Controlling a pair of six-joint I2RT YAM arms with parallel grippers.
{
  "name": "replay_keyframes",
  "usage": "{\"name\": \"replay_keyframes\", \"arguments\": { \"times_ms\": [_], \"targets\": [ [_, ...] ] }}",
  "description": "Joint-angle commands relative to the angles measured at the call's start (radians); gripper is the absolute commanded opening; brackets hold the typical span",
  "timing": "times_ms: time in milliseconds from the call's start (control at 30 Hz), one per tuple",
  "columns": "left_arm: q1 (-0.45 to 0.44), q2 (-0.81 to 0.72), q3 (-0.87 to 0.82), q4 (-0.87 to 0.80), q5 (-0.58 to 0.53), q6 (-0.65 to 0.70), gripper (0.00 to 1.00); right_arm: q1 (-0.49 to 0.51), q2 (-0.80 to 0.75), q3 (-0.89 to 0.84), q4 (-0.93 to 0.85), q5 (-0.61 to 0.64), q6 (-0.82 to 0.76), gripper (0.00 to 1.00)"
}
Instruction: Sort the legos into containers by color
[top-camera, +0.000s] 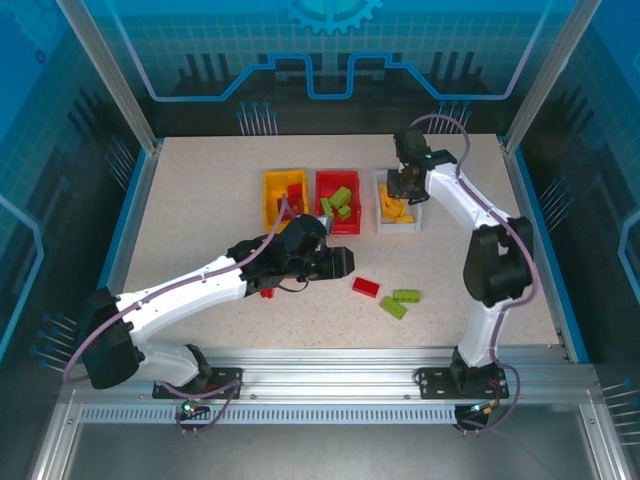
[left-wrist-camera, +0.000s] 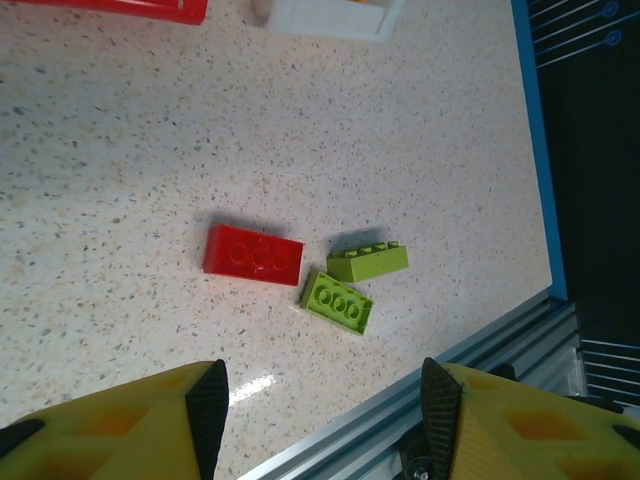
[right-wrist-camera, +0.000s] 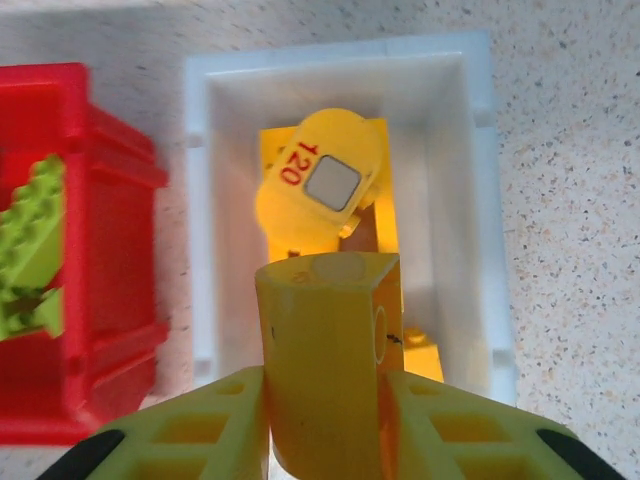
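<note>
Here red brick lies studs-down, long axis left-right.

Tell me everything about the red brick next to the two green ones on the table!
The red brick is a shiny plastic rectangle with three round tubes on top. It lies flat, studs down, on the speckled table, close beside two green bricks. Nothing holds it; the left gripper hangs open nearby.
</note>
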Motion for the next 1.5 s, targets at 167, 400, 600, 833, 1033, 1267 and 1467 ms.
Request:
{"name": "replay_keyframes", "arguments": {
  "times_ms": [167,400,600,833,1033,1267,1467],
  "targets": [
    [-0.018,0.020,0.040,0.041,0.000,0.037,0.57,-0.026,0.174,0.209,-0.154,0.105,0.032,0.39],
    [-0.022,0.031,0.040,0.034,0.006,0.055,0.58,-0.027,0.174,0.231,-0.155,0.102,0.017,0.51],
    [-0.022,0.028,0.042,0.005,-0.011,0.091,0.58,0.022,0.035,0.194,-0.116,0.127,-0.018,0.53],
    [-0.021,0.035,0.034,-0.056,-0.031,0.176,0.62,0.111,-0.237,0.028,-0.033,0.117,-0.046,0.60],
    [-0.022,0.137,0.081,-0.171,-0.053,0.182,0.67,0.214,-0.578,-0.356,0.063,0.048,0.016,0.68],
    [-0.046,0.334,0.175,-0.202,-0.018,-0.238,0.66,0.302,-1.016,-0.730,0.104,-0.041,0.098,0.74],
    [-0.053,0.441,0.214,-0.116,0.009,-0.577,0.68,0.311,-1.278,-0.862,0.078,-0.124,0.120,0.81]
  ]
}}
